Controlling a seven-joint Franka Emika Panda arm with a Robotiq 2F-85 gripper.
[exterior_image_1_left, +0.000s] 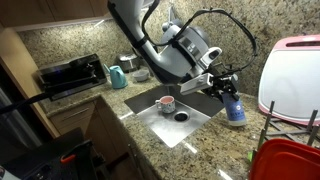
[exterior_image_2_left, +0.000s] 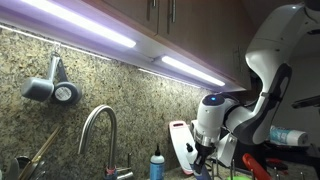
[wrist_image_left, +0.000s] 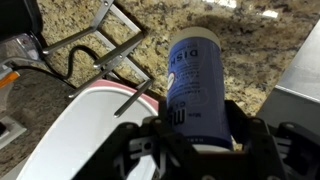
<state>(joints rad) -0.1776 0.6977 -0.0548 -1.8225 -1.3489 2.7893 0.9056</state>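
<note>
gripper (wrist_image_left: 192, 140) is clamped on the blue bottle (wrist_image_left: 195, 70), pinching it near one end w/ most of the body sticking out past the fingers. in an exterior view the bottle sits right of centre, at or just above the granite counter (exterior_image_1_left: 200, 140) (can't tell if touching), btw the sink (exterior_image_1_left: 150, 118) and the dish rack (exterior_image_1_left: 272, 122). risks, as i judge them: smooth round body + end grip means it could swivel or slip out if the arm jerks. a swing toward the frame's right edge would knock the pink cutting board (wrist_image_left: 70, 140) or snag the rack wires. open room is toward the sink, lower centre, tho a cup (exterior_image_1_left: 167, 102) sits in the basin.
</note>
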